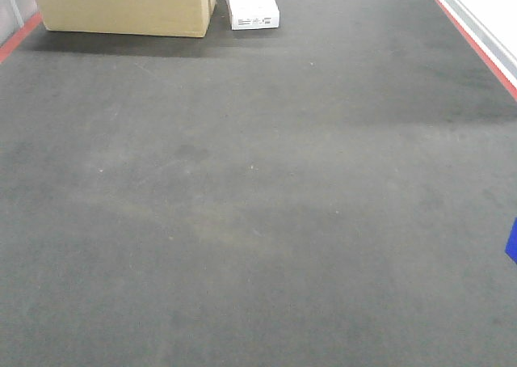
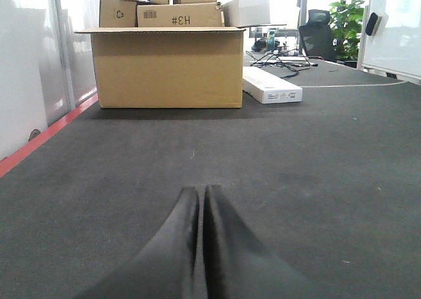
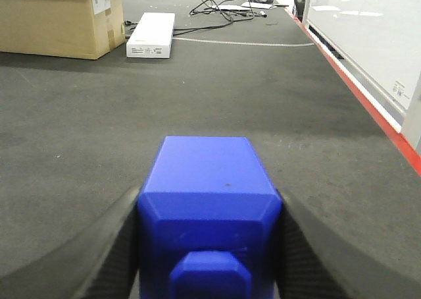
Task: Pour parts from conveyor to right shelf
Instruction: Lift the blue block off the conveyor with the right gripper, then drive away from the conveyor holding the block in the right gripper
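We see one blue block (image 3: 210, 180), its knob turned back toward the wrist camera and no side clearly longer, clamped between the fingers of the right gripper (image 3: 209, 203) over the conveyor (image 3: 283, 95), while the left gripper (image 2: 200, 192) is fully closed on nothing, and one white box (image 3: 151, 34) lies farther up the belt.

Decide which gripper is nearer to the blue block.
Right. The right gripper is shut on the blue block, with a finger on each side. The left gripper is shut over the conveyor, with no block in its view.
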You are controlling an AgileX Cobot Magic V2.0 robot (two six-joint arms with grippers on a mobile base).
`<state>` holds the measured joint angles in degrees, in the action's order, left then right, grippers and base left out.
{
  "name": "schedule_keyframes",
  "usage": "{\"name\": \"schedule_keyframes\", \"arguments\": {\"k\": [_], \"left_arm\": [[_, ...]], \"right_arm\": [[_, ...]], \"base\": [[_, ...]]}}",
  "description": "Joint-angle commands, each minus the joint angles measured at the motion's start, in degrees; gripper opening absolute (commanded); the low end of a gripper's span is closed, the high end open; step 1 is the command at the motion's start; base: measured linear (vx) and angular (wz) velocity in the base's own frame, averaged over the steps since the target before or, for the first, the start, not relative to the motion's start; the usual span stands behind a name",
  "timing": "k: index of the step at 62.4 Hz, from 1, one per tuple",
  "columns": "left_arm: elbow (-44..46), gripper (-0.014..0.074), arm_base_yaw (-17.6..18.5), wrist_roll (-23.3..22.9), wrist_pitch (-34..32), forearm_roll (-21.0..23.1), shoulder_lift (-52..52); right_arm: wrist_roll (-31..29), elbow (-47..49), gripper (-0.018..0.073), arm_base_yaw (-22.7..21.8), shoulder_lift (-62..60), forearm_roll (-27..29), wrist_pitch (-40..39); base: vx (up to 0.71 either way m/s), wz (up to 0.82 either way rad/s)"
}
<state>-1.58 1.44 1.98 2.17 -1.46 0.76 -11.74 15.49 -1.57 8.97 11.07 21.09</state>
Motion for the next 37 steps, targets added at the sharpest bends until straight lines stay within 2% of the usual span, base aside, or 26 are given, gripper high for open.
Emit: {"name": "schedule_keyframes", "arguments": {"k": [1, 15, 37], "left_arm": [[-1.8, -0.0006, 0.0, -0.2, -4.3, 0.2, 0.8], [-1.8, -0.0006, 0.0, -0.2, -4.3, 0.2, 0.8], [-1.8, -0.0006, 0.0, -0.2, -4.3, 0.2, 0.8]], "right_arm": [[-0.4, 1.7, -0.0009, 0.1, 0.5, 0.1, -4.4], [-0.4, 1.7, -0.0009, 0.1, 0.5, 0.1, -4.4], [-0.4, 1.7, -0.0009, 0.1, 0.5, 0.1, -4.4]], "base": [[-0.08, -0.01], [-0.19, -0.03], [-0.38, -0.09]]}}
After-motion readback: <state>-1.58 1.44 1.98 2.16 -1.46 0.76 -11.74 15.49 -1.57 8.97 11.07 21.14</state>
